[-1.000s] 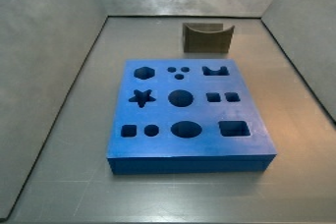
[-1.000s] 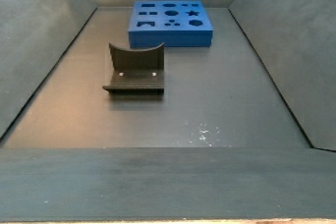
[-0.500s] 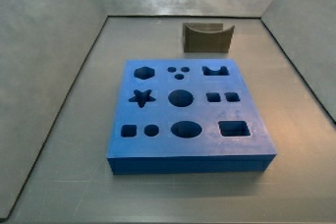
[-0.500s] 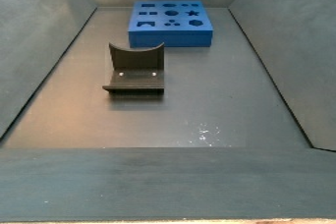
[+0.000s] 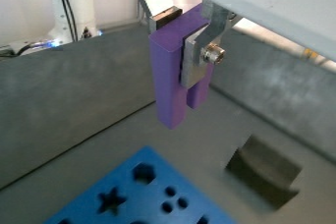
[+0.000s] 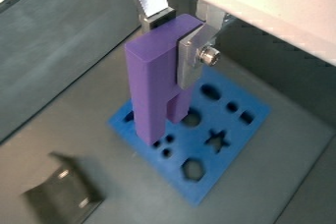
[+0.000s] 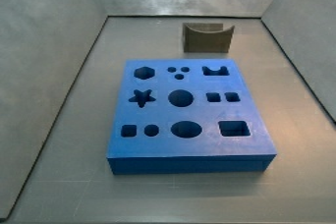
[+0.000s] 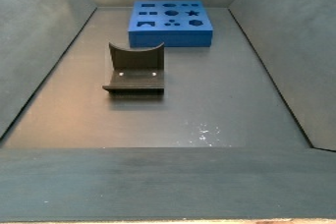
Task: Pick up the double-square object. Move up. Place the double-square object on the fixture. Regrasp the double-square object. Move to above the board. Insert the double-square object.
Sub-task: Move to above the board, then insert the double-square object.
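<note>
Gripper (image 5: 184,31) seen only in both wrist views; neither side view catches it or the arm. Its flat silver fingers (image 6: 195,49) are pinched onto the upper end of the double-square object (image 5: 178,76), a light-purple flat block with a stepped lower end. Block hangs with its long axis running down from the fingers, free end pointing toward the floor, notch visible at that end in a wrist view. It is held well above everything, touching nothing but the pads.

In a wrist view the block's free end (image 6: 151,120) hangs over the near part of the board (image 6: 230,130), a bright blue rectangular slab with dark shaped cutouts.

Board (image 7: 191,110) lies flat on the grey floor in both side views, all cutouts open. The fixture (image 8: 134,71), a dark brown-olive open holder with a U-shaped notch, stands apart from the board (image 8: 171,24) and holds nothing.
</note>
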